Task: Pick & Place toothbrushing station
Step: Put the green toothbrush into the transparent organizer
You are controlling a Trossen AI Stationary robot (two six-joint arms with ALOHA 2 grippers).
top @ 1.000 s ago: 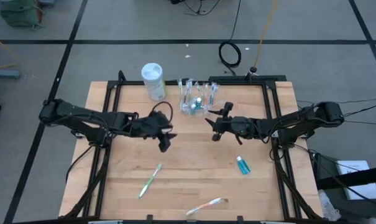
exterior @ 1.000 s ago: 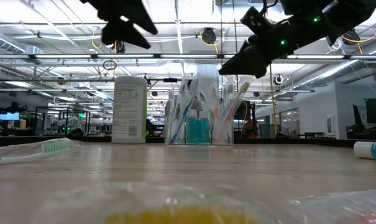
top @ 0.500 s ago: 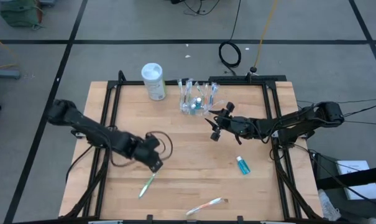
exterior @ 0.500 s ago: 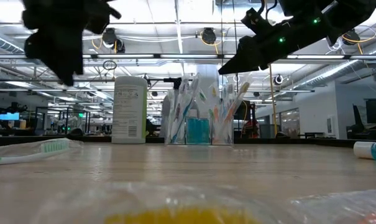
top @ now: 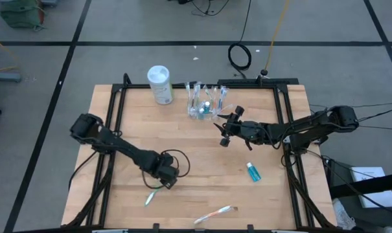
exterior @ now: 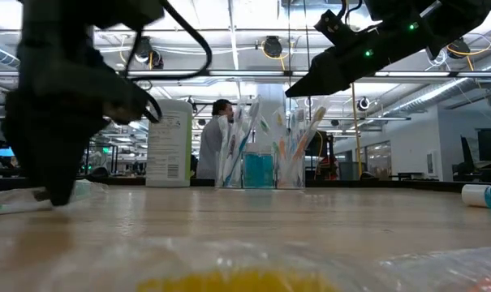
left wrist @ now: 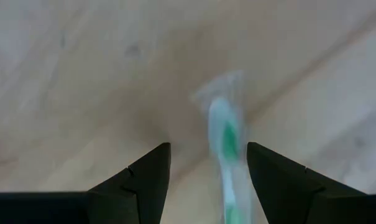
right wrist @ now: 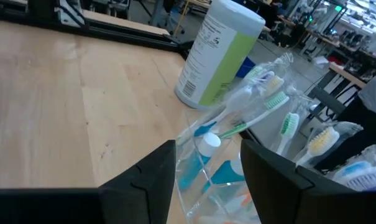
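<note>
While left gripper (top: 158,186) sits low over front-left of table (top: 202,165), fingers spread either side of green wrapped toothbrush (left wrist: 225,144) lying flat, not clamped; right gripper (top: 225,129) hovers, fingers apart, holding nothing, just beside clear cup (top: 205,105) of toothbrushes at table's back edge, white canister (top: 161,84) nearby

I see bare table (top: 202,165) open between my arms, while the white canister (top: 161,85) crowds the clear cup (top: 205,107) on its left side.
</note>
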